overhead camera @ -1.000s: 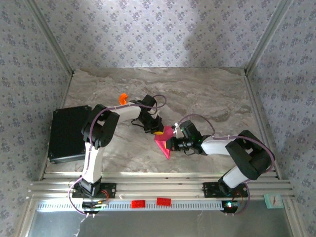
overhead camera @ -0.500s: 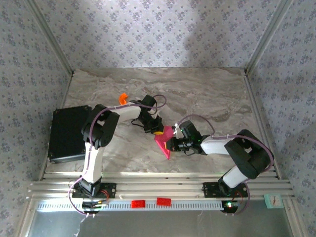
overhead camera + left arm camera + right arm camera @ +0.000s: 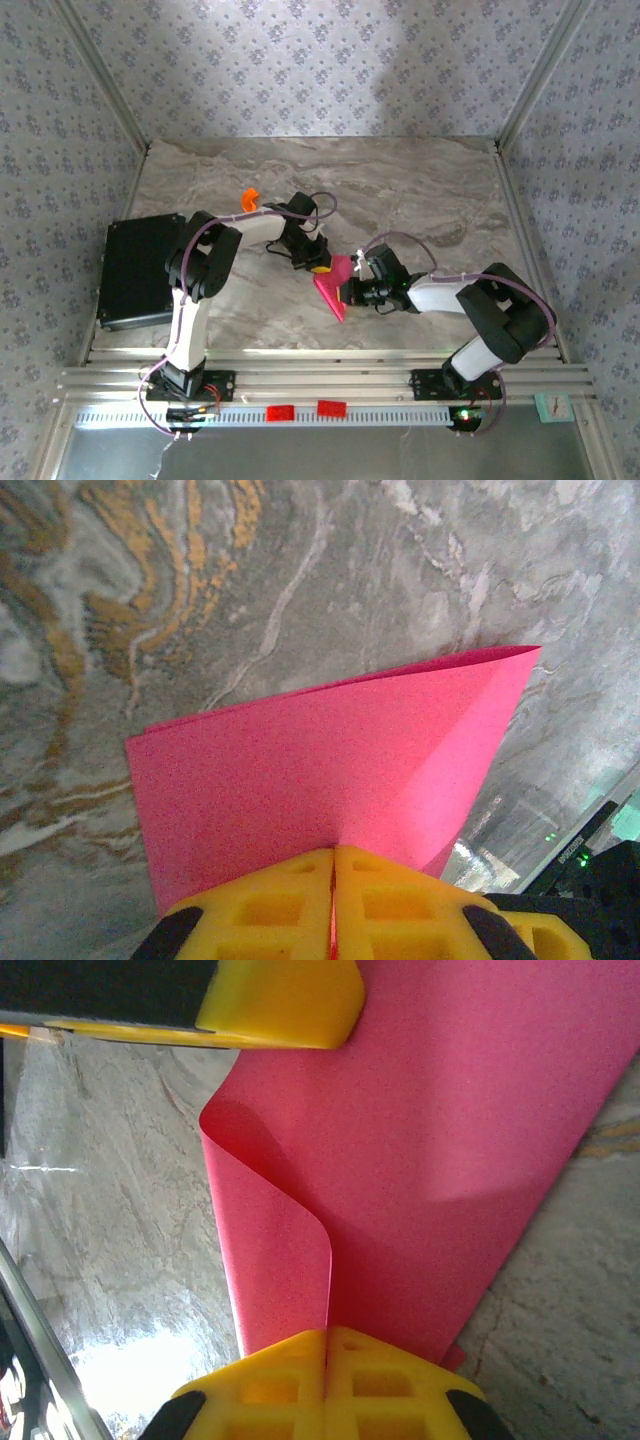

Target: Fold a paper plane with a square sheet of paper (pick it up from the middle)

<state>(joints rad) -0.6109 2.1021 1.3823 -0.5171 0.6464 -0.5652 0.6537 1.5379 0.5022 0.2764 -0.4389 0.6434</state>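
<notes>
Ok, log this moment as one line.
left hand: shut on paper | right hand: shut on paper | paper: curled, mid-fold

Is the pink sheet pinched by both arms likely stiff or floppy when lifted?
Probably floppy: the pink sheet curls over loosely beside the right jaws. Likely light: it looks thin, and two small pinches hold it. It may crease easily where pressed.

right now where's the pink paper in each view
top external: paper at centre, between the two arms.
left wrist: paper lower middle, pinched in the left fingers.
right wrist: paper centre and right.
shared landmark: the yellow left fingers, top left in the right wrist view.
</notes>
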